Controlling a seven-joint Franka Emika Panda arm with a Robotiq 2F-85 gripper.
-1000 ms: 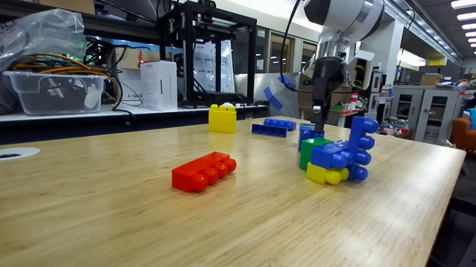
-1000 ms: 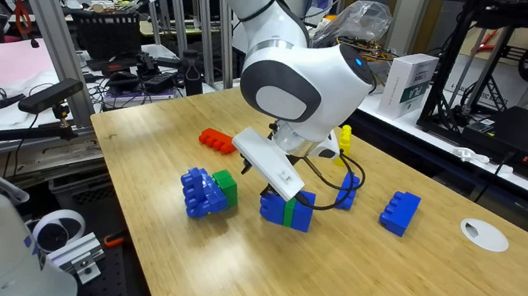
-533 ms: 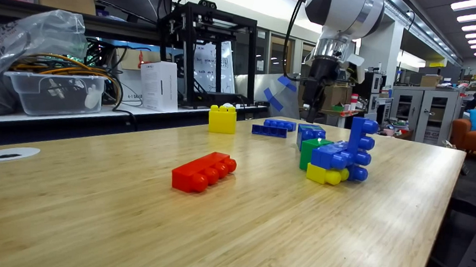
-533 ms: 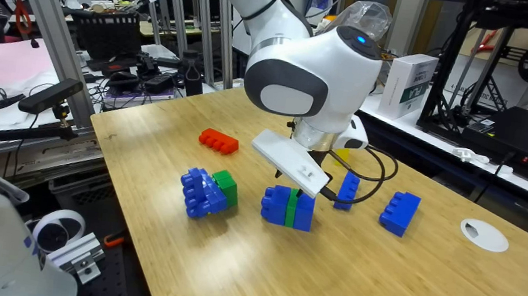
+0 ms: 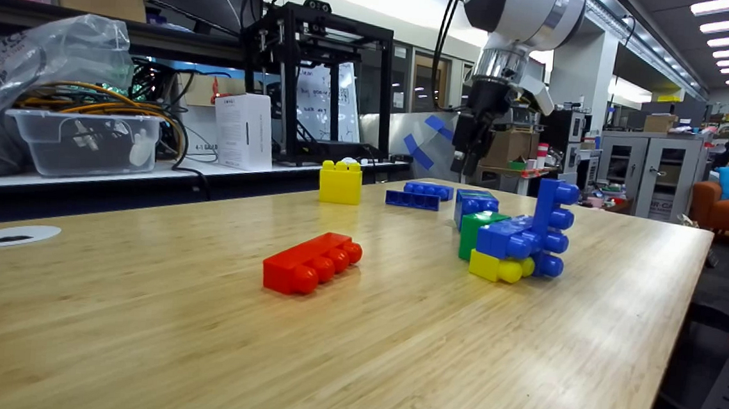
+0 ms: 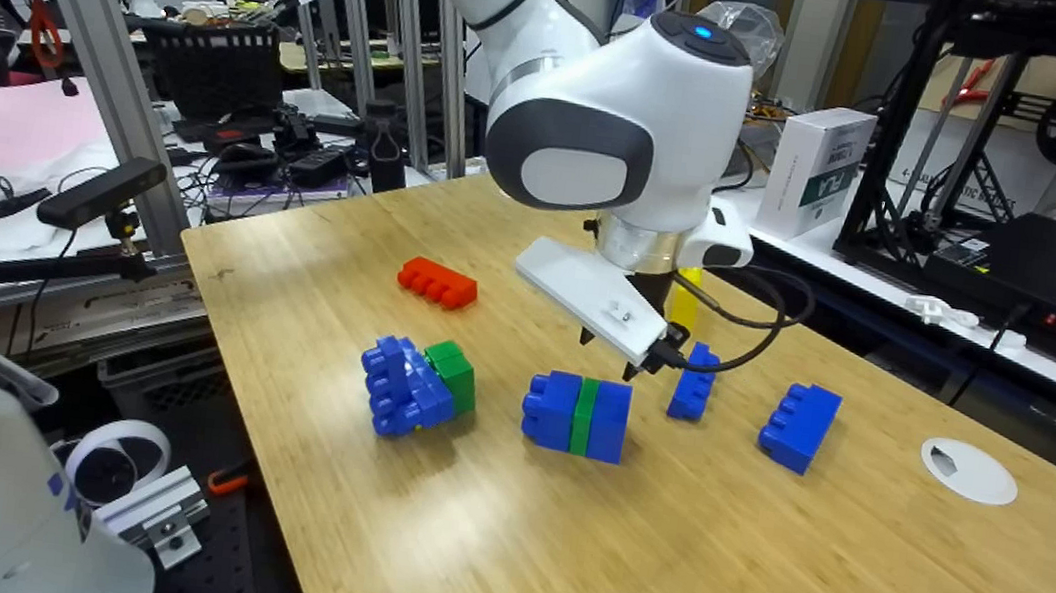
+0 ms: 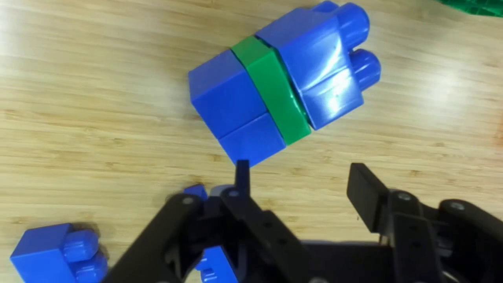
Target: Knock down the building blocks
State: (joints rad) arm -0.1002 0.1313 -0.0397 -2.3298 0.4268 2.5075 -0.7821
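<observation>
Wrist view: jaws spread, nothing pinched. My read: knocking down is done. Building blocks (image 6: 417, 389) lie on the surface (image 6: 677, 557) in two joined lumps, visible studs pointing sideways. Blue-green stack (image 7: 281, 86) is just ahead of and below the jaws; in an exterior view a gap shows between them. Blue, green and yellow cluster (image 5: 510, 237) sits past that stack, farther from the jaws, with one upright blue brick (image 5: 544, 217) sticking up. Wide blue brick (image 6: 799, 426) and narrow blue brick (image 6: 692, 389) lie loose on the jaws' opposite side from the cluster; can't tell if they count. Left to do, as I judge it: back the jaws off. Lumps unsplit, likely fine.
</observation>
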